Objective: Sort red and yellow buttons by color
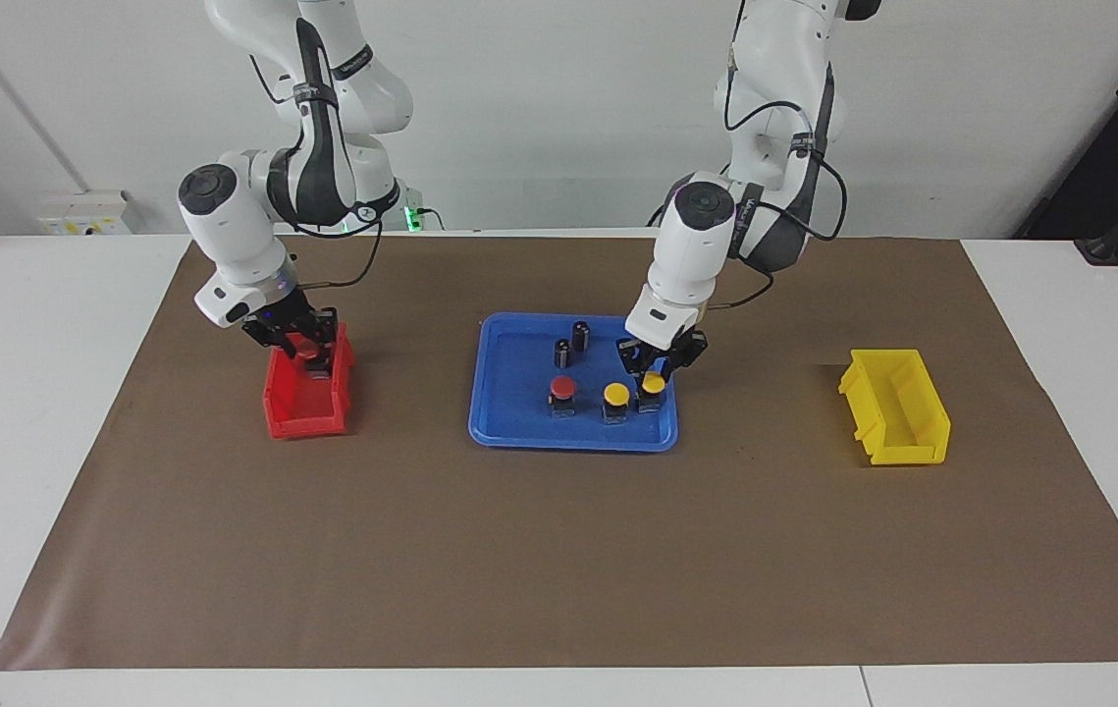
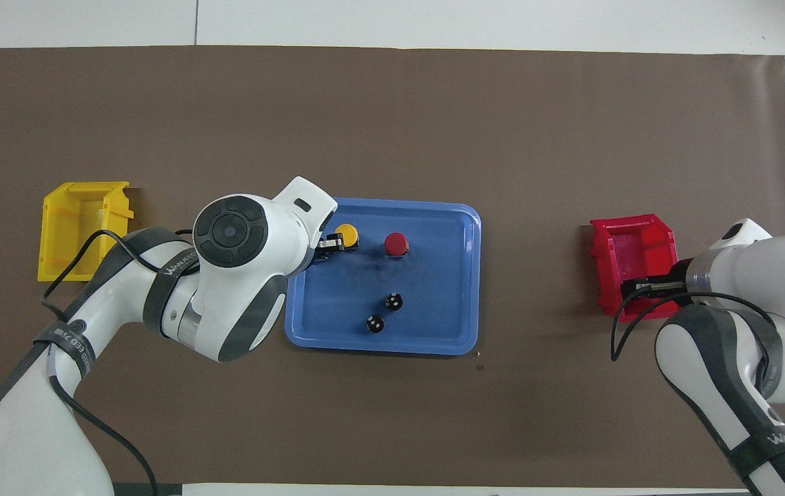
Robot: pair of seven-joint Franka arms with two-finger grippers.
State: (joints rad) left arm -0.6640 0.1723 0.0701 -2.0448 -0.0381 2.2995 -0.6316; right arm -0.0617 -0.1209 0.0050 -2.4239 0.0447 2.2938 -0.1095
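Note:
My right gripper (image 1: 301, 346) is part open around a red button (image 1: 305, 345) over the end of the red bin (image 1: 298, 410) nearer to the robots. My left gripper (image 1: 654, 377) is down in the blue tray (image 1: 519, 432), around a yellow button (image 1: 654, 385) that stands at the tray's edge toward the left arm's end. A second yellow button (image 1: 615, 395) and a second red button (image 1: 562, 389) stand beside it in a row. In the overhead view the left arm hides the button at the gripper; the other yellow button (image 2: 346, 235) and the red button (image 2: 396, 243) show.
Two small dark cylinders (image 1: 570, 344) stand in the tray nearer to the robots than the buttons. A yellow bin (image 1: 897, 407) sits on the brown mat toward the left arm's end of the table. The red bin is toward the right arm's end.

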